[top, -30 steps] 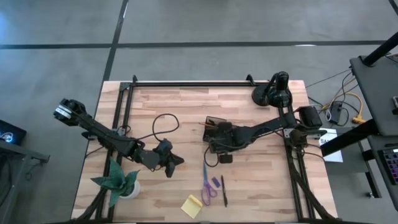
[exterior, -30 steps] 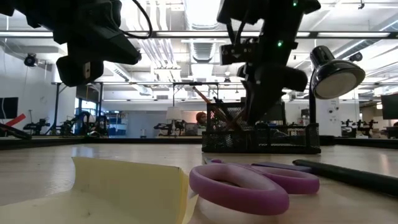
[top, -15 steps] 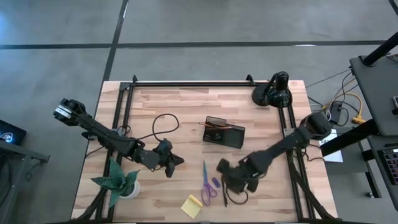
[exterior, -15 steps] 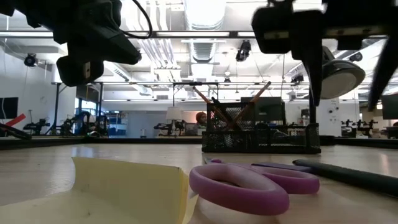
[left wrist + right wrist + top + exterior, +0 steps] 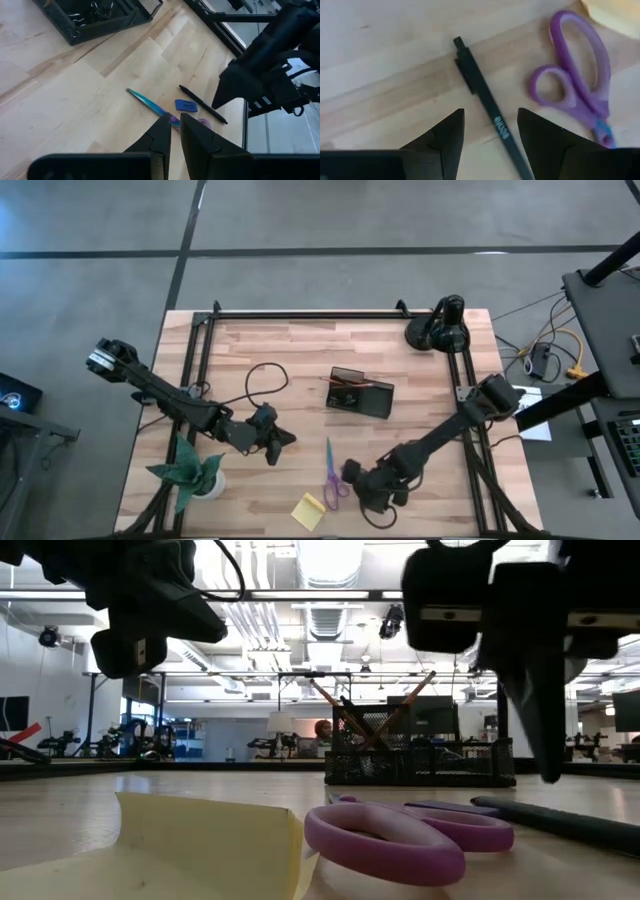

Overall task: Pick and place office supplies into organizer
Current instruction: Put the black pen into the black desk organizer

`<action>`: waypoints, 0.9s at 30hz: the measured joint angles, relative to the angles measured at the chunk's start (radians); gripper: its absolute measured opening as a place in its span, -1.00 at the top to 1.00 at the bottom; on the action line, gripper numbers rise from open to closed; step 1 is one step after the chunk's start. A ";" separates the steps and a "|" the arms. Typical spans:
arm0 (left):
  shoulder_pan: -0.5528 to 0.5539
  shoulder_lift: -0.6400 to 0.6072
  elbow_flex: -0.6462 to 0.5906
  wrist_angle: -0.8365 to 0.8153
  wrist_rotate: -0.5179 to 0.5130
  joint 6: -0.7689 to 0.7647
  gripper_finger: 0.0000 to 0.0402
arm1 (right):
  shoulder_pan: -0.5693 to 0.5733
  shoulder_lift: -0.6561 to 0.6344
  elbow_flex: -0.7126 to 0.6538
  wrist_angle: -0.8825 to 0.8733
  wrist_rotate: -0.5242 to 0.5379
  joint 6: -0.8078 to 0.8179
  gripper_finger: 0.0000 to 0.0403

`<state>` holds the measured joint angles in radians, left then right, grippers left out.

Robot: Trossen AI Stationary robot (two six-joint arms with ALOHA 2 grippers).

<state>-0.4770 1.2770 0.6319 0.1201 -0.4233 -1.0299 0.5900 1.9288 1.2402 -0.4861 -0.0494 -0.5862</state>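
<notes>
A black pen (image 5: 481, 95) lies on the wood table beside purple-handled scissors (image 5: 580, 92), with a small purple piece (image 5: 186, 105) between them. My right gripper (image 5: 490, 117) hangs open just above the pen, one finger on either side and clear of it. A yellow sticky-note pad (image 5: 308, 510) lies near the table's front edge. The dark organizer (image 5: 360, 392) stands mid-table with orange pencils (image 5: 325, 700) leaning in it. My left gripper (image 5: 280, 442) waits shut and empty left of the scissors.
A black desk lamp (image 5: 440, 328) stands at the far right corner. A green paper plant (image 5: 190, 470) stands at the near left. A black cable (image 5: 262, 378) loops on the table left of the organizer.
My right gripper has swung from over the organizer toward the table's near edge. It has rolled at the wrist and come down over the pen and scissors. The things on the table lie where they were.
</notes>
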 joint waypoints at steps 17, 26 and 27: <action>-0.001 0.000 0.001 0.000 0.000 -0.001 0.87 | -0.054 0.111 0.099 -0.032 -0.111 0.006 0.31; -0.002 0.000 0.003 0.001 0.000 -0.002 0.87 | -0.099 0.172 0.139 -0.105 -0.203 0.063 0.53; -0.002 0.000 0.003 0.002 0.000 -0.002 0.87 | -0.100 0.172 0.139 -0.106 -0.200 0.063 0.55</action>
<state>-0.4786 1.2770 0.6346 0.1219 -0.4236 -1.0321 0.4895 2.1010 1.3788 -0.5921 -0.2495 -0.5237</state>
